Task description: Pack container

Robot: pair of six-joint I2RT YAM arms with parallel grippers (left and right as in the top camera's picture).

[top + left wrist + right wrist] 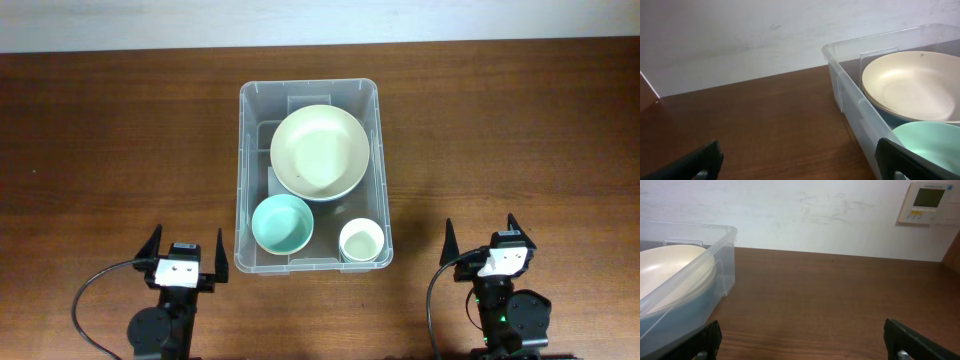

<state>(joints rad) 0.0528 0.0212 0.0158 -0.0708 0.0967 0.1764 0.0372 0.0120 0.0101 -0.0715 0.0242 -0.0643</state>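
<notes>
**Left claw** (187,243): jaws spread wide, nothing between them. It sits at the near edge of the bench (100,150), just left of the container's near-left corner.

**Right claw** (481,236): jaws equally wide and empty. It sits at the near edge, clear of the container's right wall.

**Container** (240,180): clear bin at mid-bench, between the two claws and a little beyond them.

**Contents, three pieces:**
- A large cream bowl (320,152) fills the far half.
- A teal bowl (282,222) sits near-left.
- A small white bowl (361,241) sits tight in the near-right corner.

No loose piece shows on the bench, so the packing looks near complete.

**Hazards, as judged:**
- The left claw's inner finger stands close to the bin's corner. A careless inward swing could clip the rim and shove the light bin, setting the bowls sliding.
- The interior is crowded. Jaws this wide, lowered inside, would likely knock a neighbouring bowl or the wall.
- The bowl rims are smooth and curved, so a two-finger pinch may slip and drop a piece onto the others.
- The see-through walls read poorly in both wrist views, so the rim's height is easily misjudged.
</notes>
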